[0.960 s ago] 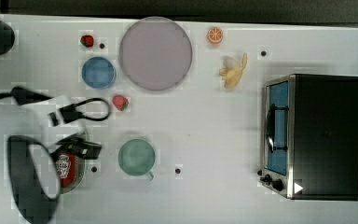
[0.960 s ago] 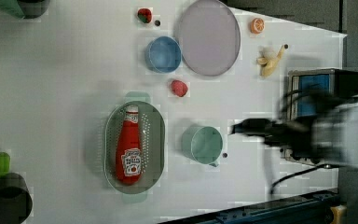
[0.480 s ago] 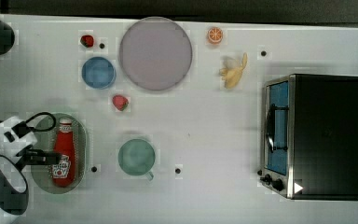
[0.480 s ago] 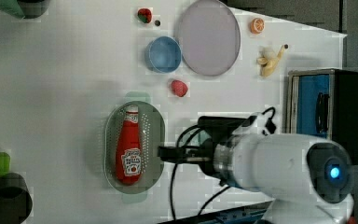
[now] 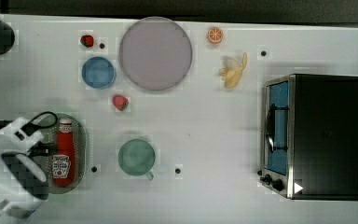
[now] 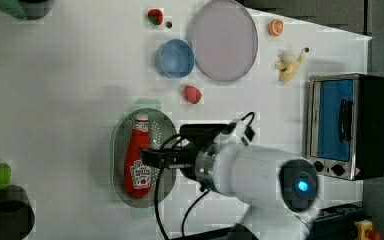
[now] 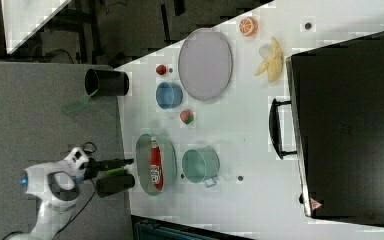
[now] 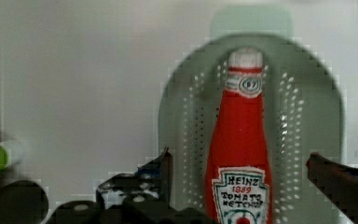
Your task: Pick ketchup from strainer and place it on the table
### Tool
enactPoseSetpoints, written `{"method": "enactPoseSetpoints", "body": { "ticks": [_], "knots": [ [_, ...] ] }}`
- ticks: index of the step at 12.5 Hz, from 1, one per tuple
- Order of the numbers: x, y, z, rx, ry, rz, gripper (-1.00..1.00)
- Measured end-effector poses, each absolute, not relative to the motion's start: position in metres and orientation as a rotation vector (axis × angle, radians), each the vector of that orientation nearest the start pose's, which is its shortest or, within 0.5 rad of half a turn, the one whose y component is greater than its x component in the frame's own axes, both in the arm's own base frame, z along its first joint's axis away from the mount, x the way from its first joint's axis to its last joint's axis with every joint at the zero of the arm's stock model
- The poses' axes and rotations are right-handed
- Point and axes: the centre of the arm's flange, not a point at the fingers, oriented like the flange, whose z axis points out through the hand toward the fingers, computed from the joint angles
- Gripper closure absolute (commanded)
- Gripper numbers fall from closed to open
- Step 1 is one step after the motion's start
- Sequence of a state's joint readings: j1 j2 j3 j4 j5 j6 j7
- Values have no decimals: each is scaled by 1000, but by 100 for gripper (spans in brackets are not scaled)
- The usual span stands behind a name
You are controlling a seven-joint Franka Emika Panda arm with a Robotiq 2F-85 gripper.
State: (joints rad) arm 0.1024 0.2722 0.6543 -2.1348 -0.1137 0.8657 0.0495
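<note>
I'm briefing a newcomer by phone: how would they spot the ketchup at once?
Find the black toaster oven, then cross to the table's opposite end in the top view. There the pale green oval strainer holds the ketchup: a red bottle lying flat, white-capped and labelled, unlike the small strawberries.

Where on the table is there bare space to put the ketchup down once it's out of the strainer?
The widest bare patch of table lies between the green cup and the toaster oven. It is crowded near the blue bowl, plate and strawberry.

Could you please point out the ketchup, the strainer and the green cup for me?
ketchup (image 5: 65,151): top view, red body.
strainer (image 6: 116,155): left view, perforated wall beside the bottle.
green cup (image 5: 136,157): top view, inside.
</note>
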Motion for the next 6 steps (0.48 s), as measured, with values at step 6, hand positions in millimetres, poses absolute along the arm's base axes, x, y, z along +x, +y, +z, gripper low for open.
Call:
{"method": "enactPoseSetpoints", "body": {
  "ticks": [6],
  "knots": [
    [402,376,180,-2991,189,247,-100]
  ]
}}
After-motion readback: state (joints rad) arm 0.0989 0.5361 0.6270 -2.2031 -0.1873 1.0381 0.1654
